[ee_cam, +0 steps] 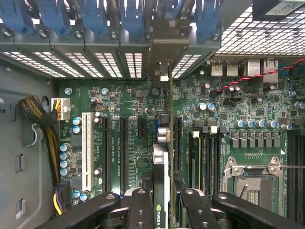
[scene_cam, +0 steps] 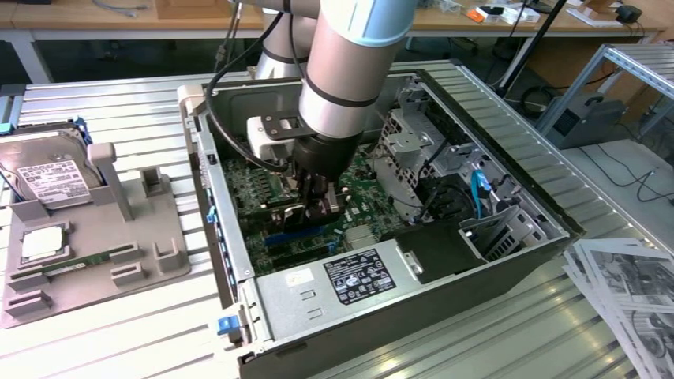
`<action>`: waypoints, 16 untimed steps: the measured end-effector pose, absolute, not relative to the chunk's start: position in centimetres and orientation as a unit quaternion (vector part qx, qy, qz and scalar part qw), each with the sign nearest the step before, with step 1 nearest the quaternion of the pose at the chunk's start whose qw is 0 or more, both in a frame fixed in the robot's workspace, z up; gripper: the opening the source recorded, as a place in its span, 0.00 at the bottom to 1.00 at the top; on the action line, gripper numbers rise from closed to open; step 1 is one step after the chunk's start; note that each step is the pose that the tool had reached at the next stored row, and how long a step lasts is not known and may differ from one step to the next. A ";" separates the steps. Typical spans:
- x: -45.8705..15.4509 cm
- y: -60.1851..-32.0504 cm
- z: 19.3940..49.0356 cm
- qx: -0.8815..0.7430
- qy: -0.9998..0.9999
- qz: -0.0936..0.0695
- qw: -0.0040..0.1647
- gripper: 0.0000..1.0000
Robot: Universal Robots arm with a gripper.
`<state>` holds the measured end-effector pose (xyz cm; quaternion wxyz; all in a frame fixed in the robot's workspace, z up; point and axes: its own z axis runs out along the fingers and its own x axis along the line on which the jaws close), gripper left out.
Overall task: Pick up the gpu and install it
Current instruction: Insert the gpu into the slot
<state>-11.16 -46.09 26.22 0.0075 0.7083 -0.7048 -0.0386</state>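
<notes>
Gripper (scene_cam: 316,207) fingers of mine are closed on the gpu (ee_cam: 161,164), one black finger (ee_cam: 141,207) pressed to each flat side of the card. I am reaching down into the open computer case (scene_cam: 506,170), which lies on its side on the slatted metal table (scene_cam: 126,103). From my wrist I see the card edge-on, upright over the green motherboard (ee_cam: 119,100). It runs along the line of the expansion slots, between two long black slots (ee_cam: 124,148), with the white slot (ee_cam: 86,148) further off to one side. Its far end reaches the row of perforated covers (ee_cam: 76,64) at the case's rear wall. Whether its lower edge is seated in a slot I cannot tell. Outside the case, toward the exterior view's left, a hard drive (scene_cam: 47,178) with a white label stands in a grey holder (scene_cam: 106,237).
</notes>
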 end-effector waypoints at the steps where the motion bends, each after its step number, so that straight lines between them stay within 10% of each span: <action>1: -11.2 -46.1 26.2 0.708 -0.705 -0.039 0.008 0.27; 16: -11.5 -46.1 26.2 0.708 -0.705 -0.040 0.009 0.27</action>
